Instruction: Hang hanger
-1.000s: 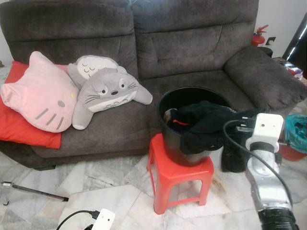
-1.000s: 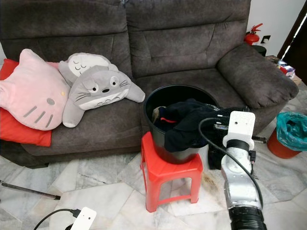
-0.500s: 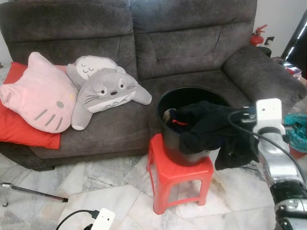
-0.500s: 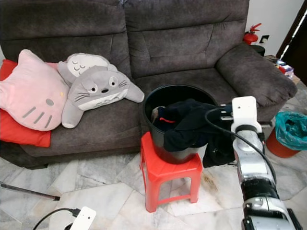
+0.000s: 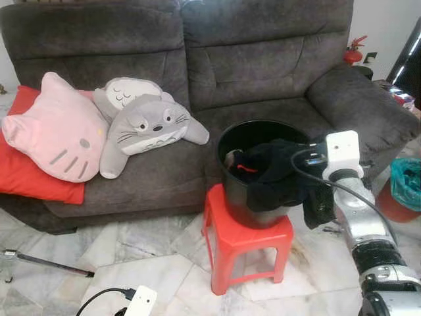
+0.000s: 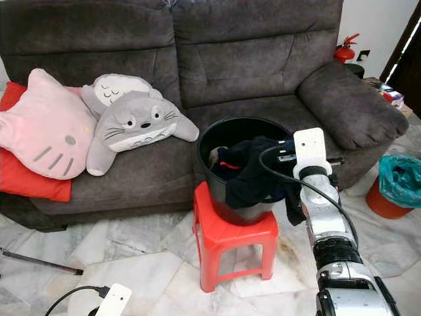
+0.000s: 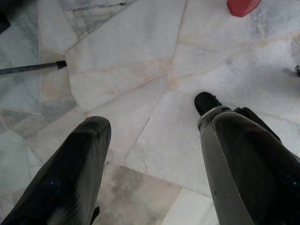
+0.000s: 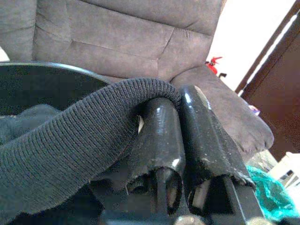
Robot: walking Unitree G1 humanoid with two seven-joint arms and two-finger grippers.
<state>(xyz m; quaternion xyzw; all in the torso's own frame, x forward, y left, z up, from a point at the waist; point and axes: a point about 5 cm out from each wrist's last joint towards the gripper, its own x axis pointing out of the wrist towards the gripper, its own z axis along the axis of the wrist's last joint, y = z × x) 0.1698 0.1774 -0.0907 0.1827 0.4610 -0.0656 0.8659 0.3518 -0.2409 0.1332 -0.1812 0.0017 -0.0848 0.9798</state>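
Marble floor tiles [image 7: 140,93], pale with grey veins, lie under the left gripper [image 7: 154,154], which hangs low with its two black fingers spread apart and nothing between them. A thin dark rod [image 5: 46,261] lies on the floor to the robot's left. Nearer the sofa stands a red plastic stool [image 5: 247,243], and on it a round black plastic bucket [image 5: 240,197]. A dark knitted garment [image 5: 276,174] spills over the bucket's right rim and hangs down its side. The right gripper [image 8: 180,131] is at that rim, its two black fingers pressed together on a ribbed fold of the garment, which drapes over one finger. The silver right arm [image 5: 358,217] rises from the lower right. No hanger can be made out in these views. A red bin with a teal bag [image 5: 404,187] stands at the right. Behind is a dark grey fabric sofa [image 5: 263,59] carrying a grey plush toy [image 5: 148,125], a pink cat-face cushion [image 5: 56,128] and a red cushion [image 5: 33,178]. A red fire extinguisher [image 5: 354,51] stands beyond the armrest.
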